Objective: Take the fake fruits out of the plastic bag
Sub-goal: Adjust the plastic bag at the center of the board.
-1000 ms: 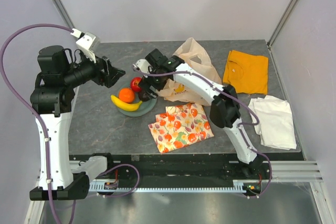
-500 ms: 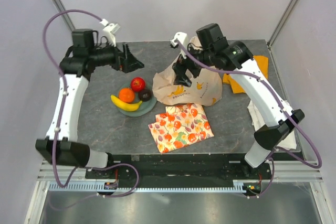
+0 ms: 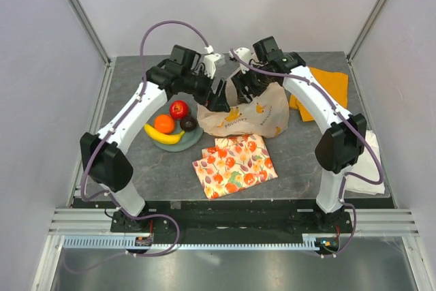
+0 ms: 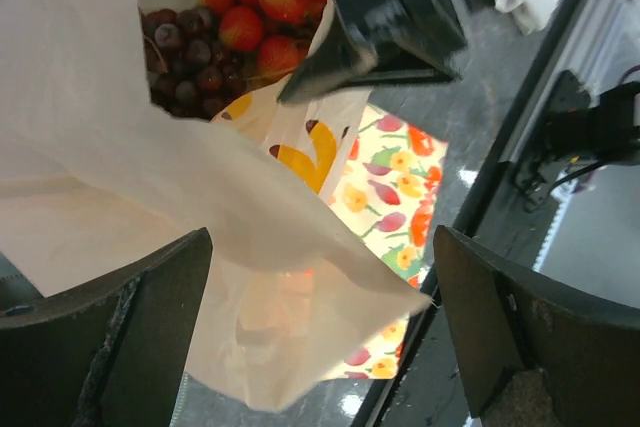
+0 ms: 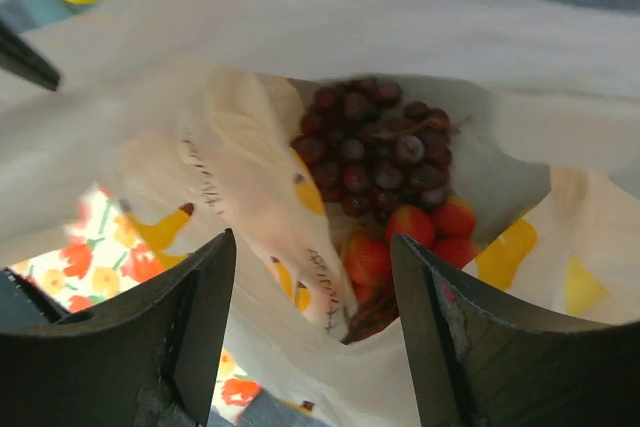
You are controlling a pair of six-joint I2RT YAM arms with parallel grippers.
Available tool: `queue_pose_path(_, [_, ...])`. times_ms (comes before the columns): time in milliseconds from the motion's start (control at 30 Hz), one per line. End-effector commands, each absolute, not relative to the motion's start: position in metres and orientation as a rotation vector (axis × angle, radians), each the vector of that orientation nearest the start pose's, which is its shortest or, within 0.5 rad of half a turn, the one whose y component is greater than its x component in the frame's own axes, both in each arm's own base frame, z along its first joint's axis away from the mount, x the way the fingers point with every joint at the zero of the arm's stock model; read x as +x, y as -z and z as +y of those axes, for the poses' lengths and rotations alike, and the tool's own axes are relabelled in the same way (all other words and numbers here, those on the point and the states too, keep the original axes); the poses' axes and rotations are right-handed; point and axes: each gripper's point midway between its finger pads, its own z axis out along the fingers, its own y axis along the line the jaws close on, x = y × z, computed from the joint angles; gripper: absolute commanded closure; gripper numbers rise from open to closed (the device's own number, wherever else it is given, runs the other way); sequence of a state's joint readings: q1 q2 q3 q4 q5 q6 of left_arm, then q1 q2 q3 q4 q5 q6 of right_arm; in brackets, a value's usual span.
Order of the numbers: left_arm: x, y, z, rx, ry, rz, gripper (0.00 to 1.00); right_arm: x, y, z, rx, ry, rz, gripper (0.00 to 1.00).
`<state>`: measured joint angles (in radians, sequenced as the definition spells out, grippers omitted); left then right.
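Observation:
The plastic bag (image 3: 248, 119) lies at the table's middle with its mouth towards the back left. Inside it a dark purple grape bunch (image 5: 370, 147) and red strawberries show; the left wrist view also shows the dark bunch (image 4: 185, 67) and the strawberries (image 4: 265, 7). My left gripper (image 3: 219, 99) is open, with a bag flap (image 4: 290, 247) between its jaws. My right gripper (image 3: 242, 92) is open over the bag's mouth (image 5: 315, 337). A banana (image 3: 163, 136), an orange (image 3: 163, 123) and a red apple (image 3: 179, 109) lie on a teal plate (image 3: 194, 140).
A dark round fruit (image 3: 189, 124) also lies on the plate. A flat fruit-patterned cloth (image 3: 235, 165) lies in front of the bag. An orange cloth (image 3: 337, 83) is at the back right and a white cloth (image 3: 371, 161) at the right edge.
My left arm has swung from the back left across to the bag's mouth. My right gripper went from the plate to the bag and stays at its mouth. The bag now shows more of its printed side.

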<state>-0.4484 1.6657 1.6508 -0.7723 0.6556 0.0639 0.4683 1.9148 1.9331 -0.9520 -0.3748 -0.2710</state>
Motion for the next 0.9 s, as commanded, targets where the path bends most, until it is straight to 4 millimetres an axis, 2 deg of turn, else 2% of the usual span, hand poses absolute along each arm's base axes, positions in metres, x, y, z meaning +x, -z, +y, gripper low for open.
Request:
queue_pose_path(0, [0.334, -0.244, -0.295, 1.041, 0.816, 2.108, 0.08, 0.398, -0.210, 0.203, -0.874, -0.403, 2.342, 0.30])
queue_pose_path(33, [0.332, -0.240, -0.297, 1.053, 0.818, 2.117, 0.15, 0.380, -0.206, 0.192, -0.869, -0.393, 2.372, 0.30])
queue_pose_path(100, [0.323, -0.230, -0.298, 1.084, 0.852, 2.147, 0.60, 0.359, -0.197, 0.172, -0.849, -0.368, 2.427, 0.29])
queue_pose_path(133, [0.322, -0.227, -0.295, 1.087, 0.840, 2.157, 0.98, 0.334, -0.187, 0.159, -0.850, -0.358, 2.464, 0.29])
queue_pose_path(167, [0.318, -0.220, -0.289, 1.080, 0.825, 2.185, 0.98, 0.321, -0.182, 0.153, -0.864, -0.344, 2.474, 0.29])
queue_pose_path(200, [0.313, -0.225, -0.284, 1.073, 0.834, 2.180, 0.98, 0.309, -0.176, 0.147, -0.872, -0.332, 2.486, 0.29])
queue_pose_path(233, [0.306, -0.227, -0.280, 1.074, 0.846, 2.186, 0.98, 0.286, -0.167, 0.136, -0.872, -0.322, 2.509, 0.29])
queue_pose_path(267, [0.295, -0.219, -0.277, 1.078, 0.876, 2.209, 0.98, 0.275, -0.163, 0.132, -0.876, -0.317, 2.521, 0.28])
queue_pose_path(300, [0.284, -0.228, -0.274, 1.085, 0.901, 2.183, 0.98, 0.267, -0.159, 0.127, -0.875, -0.311, 2.534, 0.27])
queue_pose_path(333, [0.276, -0.228, -0.273, 1.092, 0.927, 2.180, 0.98, 0.254, -0.153, 0.122, -0.883, -0.307, 2.546, 0.27])
queue_pose_path(400, [0.262, -0.220, -0.269, 1.094, 0.962, 2.206, 0.98, 0.247, -0.153, 0.118, -0.910, -0.297, 2.543, 0.24])
queue_pose_path(467, [0.255, -0.220, -0.268, 1.109, 0.974, 2.195, 0.98, 0.253, -0.166, 0.121, -0.926, -0.303, 2.503, 0.24])
queue_pose_path(500, [0.256, -0.221, -0.267, 1.107, 0.973, 2.191, 0.98, 0.258, -0.176, 0.126, -0.932, -0.322, 2.469, 0.23])
queue_pose_path(533, [0.257, -0.222, -0.268, 1.111, 0.974, 2.188, 0.98, 0.267, -0.200, 0.143, -0.967, -0.405, 2.380, 0.23])
queue_pose_path(600, [0.260, -0.230, -0.272, 1.112, 0.982, 2.163, 0.98, 0.278, -0.231, 0.166, -1.008, -0.515, 2.258, 0.23])
queue_pose_path(633, [0.262, -0.233, -0.273, 1.110, 0.986, 2.158, 0.98, 0.290, -0.257, 0.180, -1.035, -0.557, 2.166, 0.24])
queue_pose_path(667, [0.265, -0.239, -0.277, 1.102, 0.996, 2.147, 0.98, 0.288, -0.273, 0.198, -1.079, -0.658, 2.087, 0.24])
queue_pose_path(733, [0.269, -0.246, -0.280, 1.074, 1.012, 2.140, 0.98, 0.296, -0.293, 0.224, -1.166, -0.708, 1.986, 0.25])
queue_pose_path(767, [0.272, -0.253, -0.283, 1.070, 1.020, 2.122, 0.98, 0.296, -0.295, 0.234, -1.198, -0.742, 1.960, 0.27])
queue_pose_path(800, [0.275, -0.257, -0.285, 1.060, 1.022, 2.109, 0.98, 0.300, -0.284, 0.247, -1.234, -0.769, 1.976, 0.29])
queue_pose_path(867, [0.280, -0.267, -0.289, 1.031, 1.030, 2.099, 0.98, 0.307, -0.278, 0.257, -1.260, -0.778, 1.978, 0.36])
